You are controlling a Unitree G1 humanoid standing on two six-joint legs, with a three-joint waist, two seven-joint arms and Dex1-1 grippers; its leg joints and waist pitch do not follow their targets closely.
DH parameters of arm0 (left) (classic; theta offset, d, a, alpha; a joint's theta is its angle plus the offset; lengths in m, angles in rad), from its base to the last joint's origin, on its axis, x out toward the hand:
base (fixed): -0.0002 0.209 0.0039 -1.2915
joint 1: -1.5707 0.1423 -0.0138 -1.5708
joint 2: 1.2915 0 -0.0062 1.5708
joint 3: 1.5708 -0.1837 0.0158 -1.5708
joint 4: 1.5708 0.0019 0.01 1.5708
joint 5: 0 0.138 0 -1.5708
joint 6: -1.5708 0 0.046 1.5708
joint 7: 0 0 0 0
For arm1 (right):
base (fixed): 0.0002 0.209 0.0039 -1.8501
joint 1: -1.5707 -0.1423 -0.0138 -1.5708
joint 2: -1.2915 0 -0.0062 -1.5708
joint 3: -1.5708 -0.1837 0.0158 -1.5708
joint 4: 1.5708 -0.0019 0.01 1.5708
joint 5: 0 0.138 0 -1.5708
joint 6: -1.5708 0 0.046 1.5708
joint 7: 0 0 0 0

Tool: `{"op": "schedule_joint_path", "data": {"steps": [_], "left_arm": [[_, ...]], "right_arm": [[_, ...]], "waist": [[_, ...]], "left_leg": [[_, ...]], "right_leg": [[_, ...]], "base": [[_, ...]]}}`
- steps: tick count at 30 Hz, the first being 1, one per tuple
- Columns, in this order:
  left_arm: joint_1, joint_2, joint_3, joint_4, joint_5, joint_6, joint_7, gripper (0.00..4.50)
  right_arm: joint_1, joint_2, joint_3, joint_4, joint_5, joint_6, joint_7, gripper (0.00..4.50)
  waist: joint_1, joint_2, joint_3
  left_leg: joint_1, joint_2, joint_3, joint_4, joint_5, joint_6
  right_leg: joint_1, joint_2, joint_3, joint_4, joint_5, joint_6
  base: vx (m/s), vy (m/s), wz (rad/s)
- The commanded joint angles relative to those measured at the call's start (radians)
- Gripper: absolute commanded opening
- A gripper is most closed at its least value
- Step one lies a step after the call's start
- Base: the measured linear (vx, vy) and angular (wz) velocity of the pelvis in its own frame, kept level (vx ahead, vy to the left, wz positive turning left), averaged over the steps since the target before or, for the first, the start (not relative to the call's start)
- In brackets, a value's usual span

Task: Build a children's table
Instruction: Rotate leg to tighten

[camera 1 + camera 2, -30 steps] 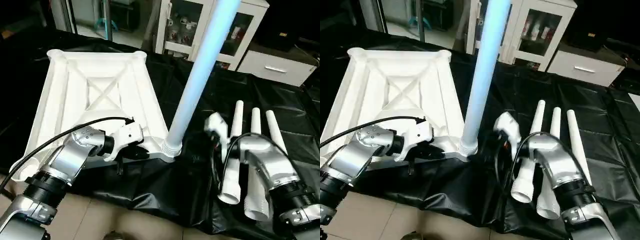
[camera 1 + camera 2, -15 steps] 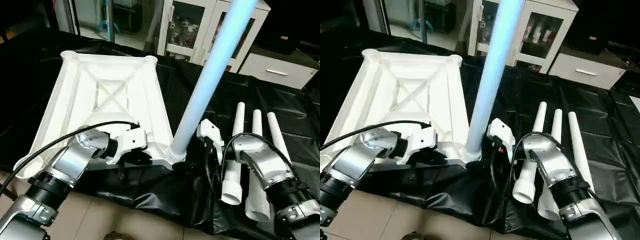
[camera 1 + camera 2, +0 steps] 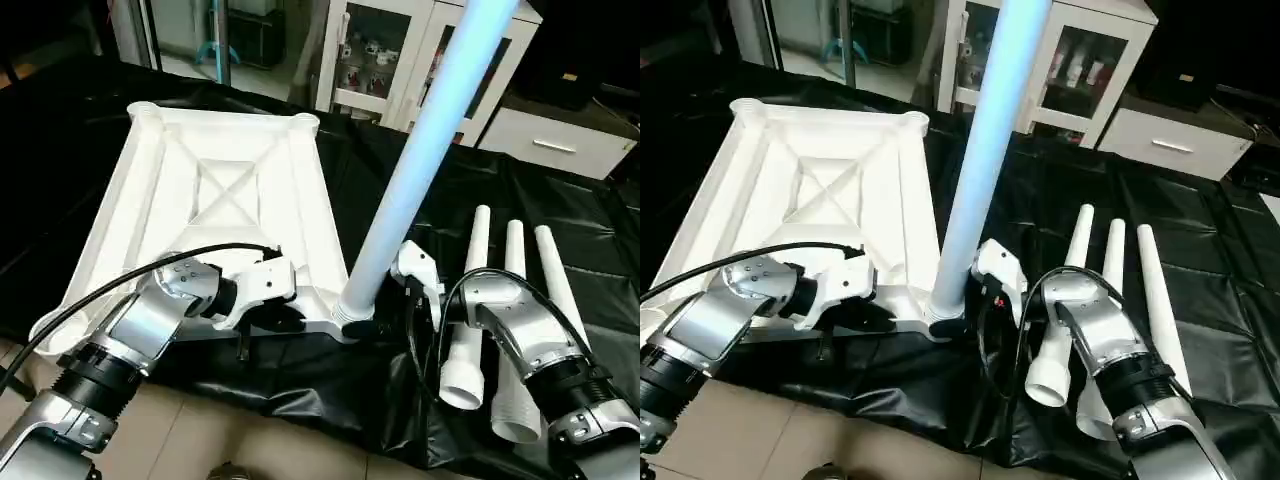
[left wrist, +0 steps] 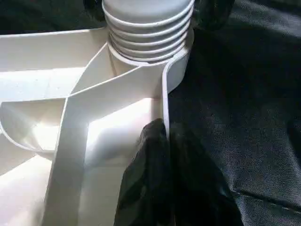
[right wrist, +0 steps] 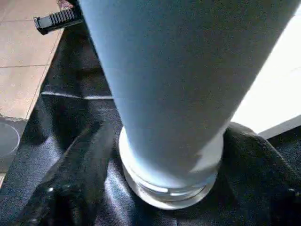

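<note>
While the left gripper (image 3: 262, 318) pinches the rim of the top (image 3: 215, 190), jaws together on it, the leg (image 3: 420, 150) stands up from the near corner socket, and the right gripper (image 5: 155, 179), fingers apart, is just beside its base.

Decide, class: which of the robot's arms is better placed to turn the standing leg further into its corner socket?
Right. The right gripper already flanks the standing leg at its base, while the left gripper is pinched on the tabletop's rim, steadying it.
</note>
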Motion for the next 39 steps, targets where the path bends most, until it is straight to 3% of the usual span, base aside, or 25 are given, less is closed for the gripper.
{"op": "schedule_joint_path", "data": {"steps": [1,6,13,15,18,20,25,27,29,30,32,33,39], "left_arm": [[0.023,-0.013,-0.082,0.013,0.038,0.006,-0.022,0.00],[0.026,-0.010,-0.082,0.015,0.041,0.005,-0.025,0.00],[0.027,-0.009,-0.080,0.019,0.045,0.007,-0.020,0.00],[0.024,-0.026,-0.067,0.034,0.045,0.014,0.011,0.00],[0.012,-0.061,-0.042,0.058,0.041,0.034,0.068,0.00],[-0.008,-0.095,-0.021,0.082,0.037,0.057,0.116,0.00],[-0.079,-0.184,0.025,0.157,0.035,0.106,0.235,0.00],[-0.110,-0.226,0.044,0.188,0.036,0.124,0.290,0.00],[-0.136,-0.261,0.057,0.219,0.051,0.144,0.344,0.00],[-0.143,-0.269,0.059,0.228,0.057,0.150,0.360,0.00],[-0.165,-0.298,0.063,0.258,0.075,0.170,0.413,0.00],[-0.190,-0.334,0.058,0.299,0.098,0.178,0.473,0.00],[-0.212,-0.371,0.053,0.348,0.125,0.170,0.534,0.00]], "right_arm": [[-0.004,0.004,-0.002,-0.003,0.000,-0.018,0.019,3.24],[-0.001,0.007,-0.002,-0.005,0.000,-0.017,0.018,2.81],[0.017,0.026,-0.003,0.017,-0.014,-0.031,-0.016,2.73],[0.018,0.062,-0.027,0.078,-0.027,-0.032,-0.111,2.73],[0.017,0.114,-0.057,0.161,-0.051,-0.028,-0.262,2.72],[0.012,0.154,-0.080,0.200,-0.055,-0.008,-0.361,2.72],[-0.025,0.267,-0.136,0.281,-0.056,0.027,-0.601,2.72],[-0.054,0.310,-0.151,0.331,-0.066,0.016,-0.700,2.72],[-0.079,0.345,-0.167,0.377,-0.073,0.002,-0.782,2.72],[-0.085,0.354,-0.170,0.388,-0.076,-0.003,-0.808,2.72],[-0.105,0.386,-0.182,0.425,-0.084,-0.020,-0.894,2.72],[-0.135,0.431,-0.204,0.475,-0.083,-0.035,-0.998,2.72],[-0.186,0.487,-0.237,0.557,-0.079,-0.072,-1.082,2.72]], "waist": [[-0.005,0.016,-0.063],[-0.003,0.017,-0.062],[-0.003,0.018,-0.062],[-0.005,0.018,-0.061],[-0.015,0.019,-0.048],[-0.023,0.020,-0.041],[-0.039,0.023,-0.045],[-0.047,0.023,-0.046],[-0.046,0.022,-0.047],[-0.047,0.024,-0.047],[-0.047,0.023,-0.050],[-0.047,0.024,-0.053],[-0.044,0.021,-0.060]], "left_leg": [[0.015,0.029,-0.002,-0.058,-0.056,0.018],[0.014,0.029,-0.003,-0.059,-0.075,0.009],[0.014,0.029,-0.003,-0.059,-0.081,0.004],[0.015,0.029,-0.003,-0.062,-0.102,-0.002],[0.014,0.032,-0.007,-0.077,-0.223,-0.040],[0.020,0.033,-0.017,-0.088,-0.348,-0.068],[0.023,0.033,-0.026,-0.091,-0.391,-0.086],[0.016,0.033,-0.028,-0.093,-0.382,-0.088],[0.017,0.032,-0.026,-0.091,-0.368,-0.085],[0.024,0.032,-0.023,-0.089,-0.369,-0.086],[0.022,0.031,-0.021,-0.088,-0.347,-0.084],[0.022,0.031,-0.019,-0.087,-0.321,-0.083],[0.013,0.025,-0.008,-0.078,-0.196,-0.063]], "right_leg": [[0.038,-0.066,0.044,-0.049,0.146,-0.245],[0.038,-0.066,0.044,-0.050,0.124,-0.239],[0.037,-0.066,0.045,-0.050,0.122,-0.238],[0.035,-0.067,0.045,-0.052,0.095,-0.237],[0.031,-0.074,0.046,-0.072,-0.093,-0.214],[0.029,-0.082,0.049,-0.091,-0.317,-0.161],[0.016,-0.086,0.048,-0.100,-0.409,-0.128],[0.019,-0.084,0.047,-0.100,-0.394,-0.123],[0.016,-0.083,0.048,-0.099,-0.363,-0.125],[0.010,-0.081,0.050,-0.099,-0.347,-0.132],[0.010,-0.079,0.052,-0.094,-0.295,-0.141],[0.010,-0.077,0.052,-0.089,-0.254,-0.143],[0.019,-0.067,0.050,-0.068,-0.016,-0.158]], "base": [[0.000,0.000,0.00],[0.000,0.000,0.00],[0.000,0.000,0.00],[0.000,0.000,0.00],[0.000,0.000,0.00],[-0.026,-0.002,-0.04],[-0.055,-0.001,-0.08],[0.000,0.000,0.00],[0.000,0.000,0.00],[0.000,0.000,0.00],[0.000,0.000,0.00],[0.000,0.000,0.00],[0.008,-0.002,0.00]]}}
